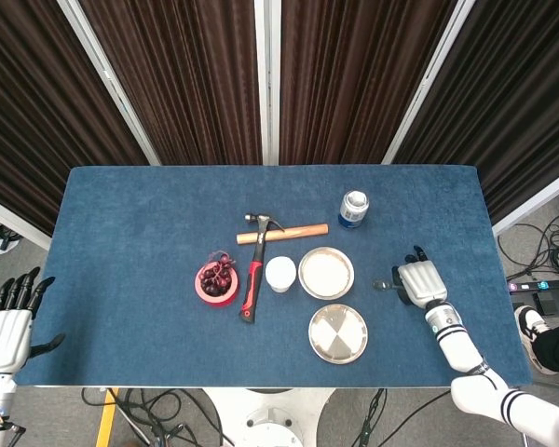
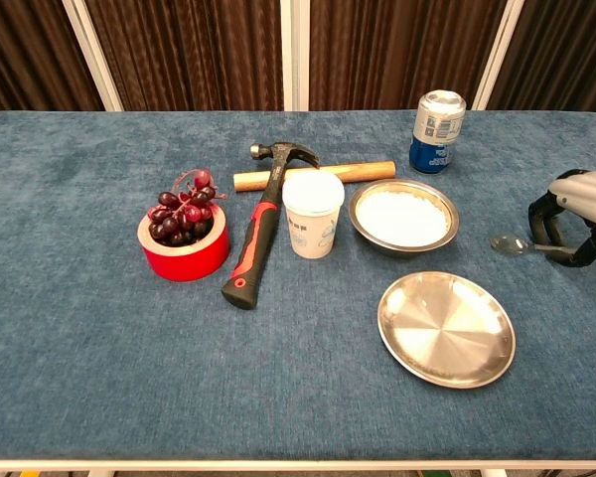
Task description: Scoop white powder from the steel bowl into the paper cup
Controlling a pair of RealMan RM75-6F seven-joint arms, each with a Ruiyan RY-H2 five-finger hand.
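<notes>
Closing around the spoon (image 2: 517, 243) handle, right hand (image 2: 574, 214) sits on the bench at three o'clock of the steel bowl (image 2: 404, 217); grip unconfirmed. Powder unscooped; paper cup (image 2: 313, 214) awaits at bowl's nine o'clock.

A curtained lab bay: dark drapes (image 1: 196, 74), loose floor cables (image 1: 540, 237).
</notes>
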